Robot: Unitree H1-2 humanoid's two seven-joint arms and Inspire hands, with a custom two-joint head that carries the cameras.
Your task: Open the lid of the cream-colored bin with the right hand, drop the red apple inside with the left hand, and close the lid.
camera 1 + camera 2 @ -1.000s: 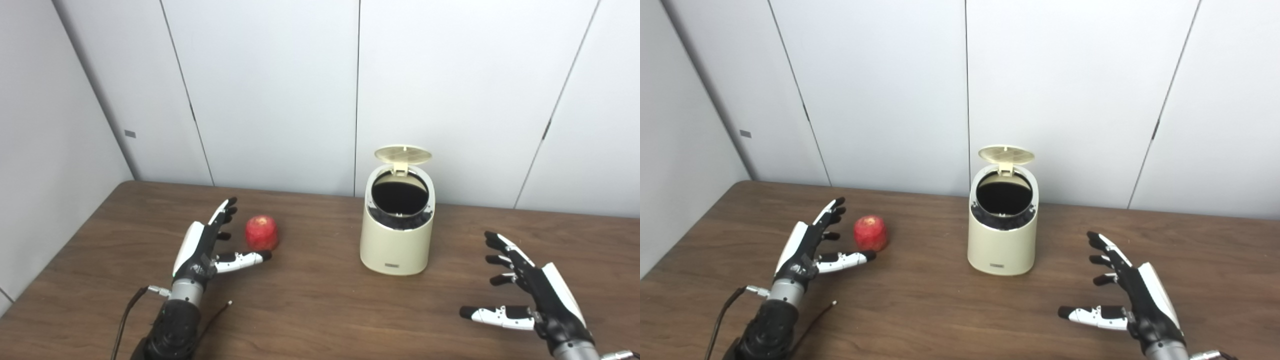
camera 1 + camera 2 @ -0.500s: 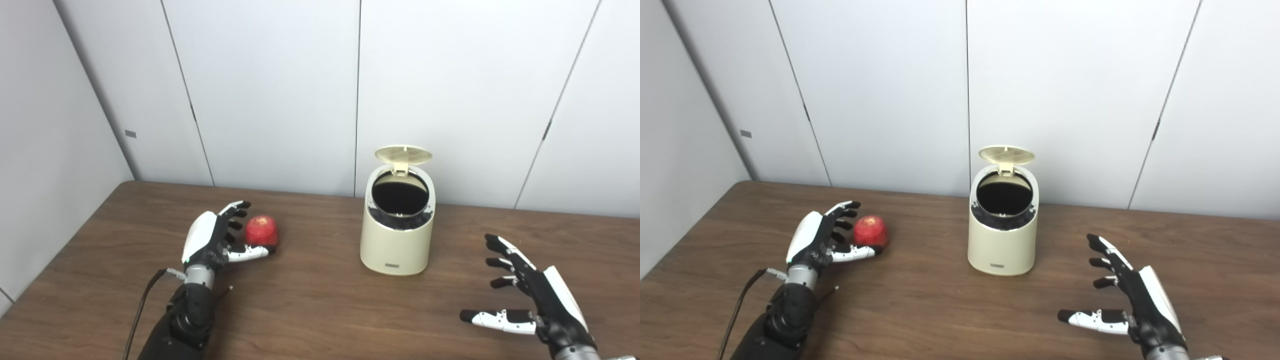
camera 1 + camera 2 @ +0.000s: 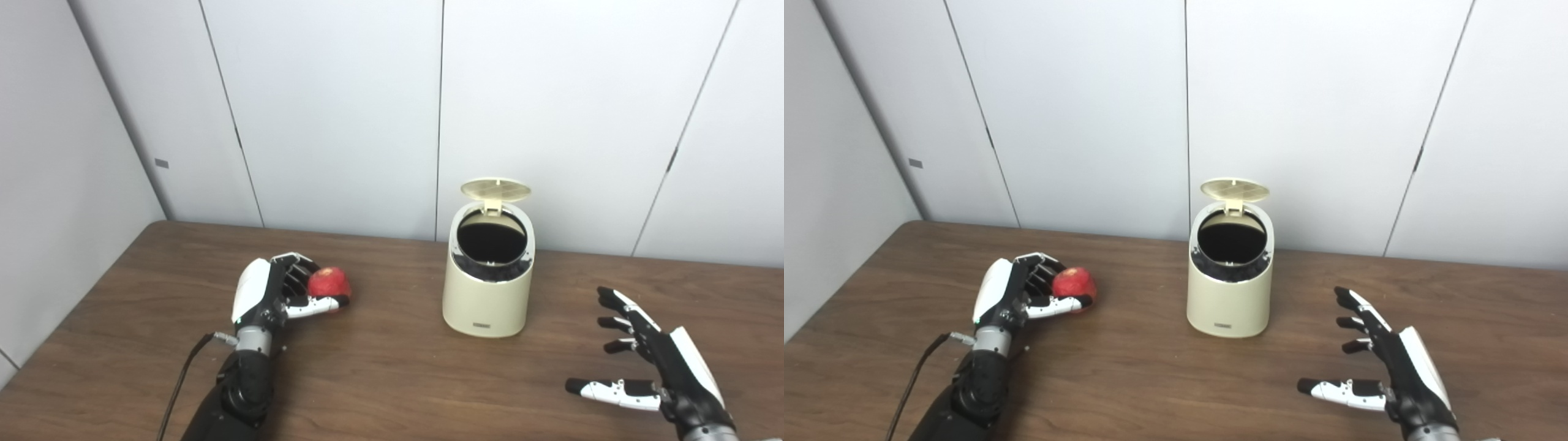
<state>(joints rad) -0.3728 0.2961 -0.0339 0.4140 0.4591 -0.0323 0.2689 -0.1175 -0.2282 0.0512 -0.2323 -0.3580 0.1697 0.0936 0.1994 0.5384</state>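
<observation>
Left hand [image 3: 269,294] looks wrapped round the apple [image 3: 329,283], probably seated; lift straight before swinging over the bin [image 3: 488,294]; right hand [image 3: 658,373] idles spread, empty.

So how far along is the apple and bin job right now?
Done: the lid of the cream bin stands open. In hand: the left hand has its fingers curled around the red apple, low by the table. The right hand is open, away from the bin. Left: drop the apple in, close the lid.
</observation>
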